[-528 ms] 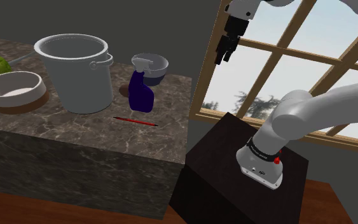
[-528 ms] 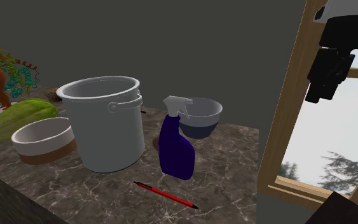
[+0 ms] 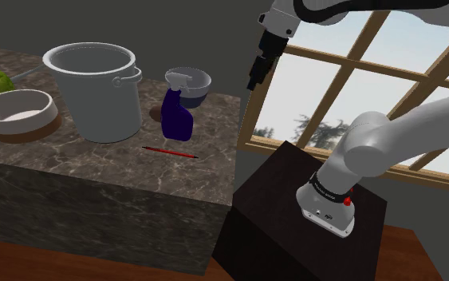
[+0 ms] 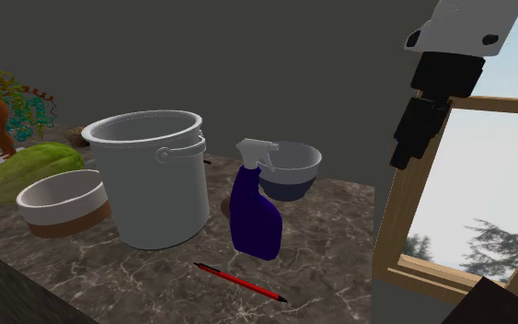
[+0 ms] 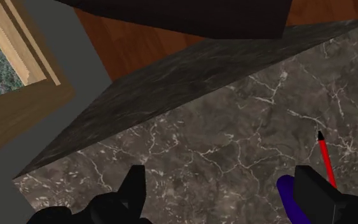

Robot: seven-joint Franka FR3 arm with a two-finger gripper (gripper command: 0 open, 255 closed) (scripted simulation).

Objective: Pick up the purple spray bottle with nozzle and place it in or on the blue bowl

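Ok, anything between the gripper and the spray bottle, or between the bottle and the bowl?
Nothing visible. The open gripper hangs in free air, above and beside the spray bottle; the bowl sits just behind it. The bucket stands aside, the red pen lies in front.

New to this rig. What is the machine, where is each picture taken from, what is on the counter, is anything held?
It is a white robot arm on a dark box, ending in a black two-finger gripper. One picture looks from beside the stand, one from nearer the dark marble counter, one from the hand itself. On the counter stand a purple spray bottle, a blue-grey bowl behind it, a white bucket, a white-and-brown bowl and a thin red pen. The gripper hangs open, high near the counter's end, holding nothing.
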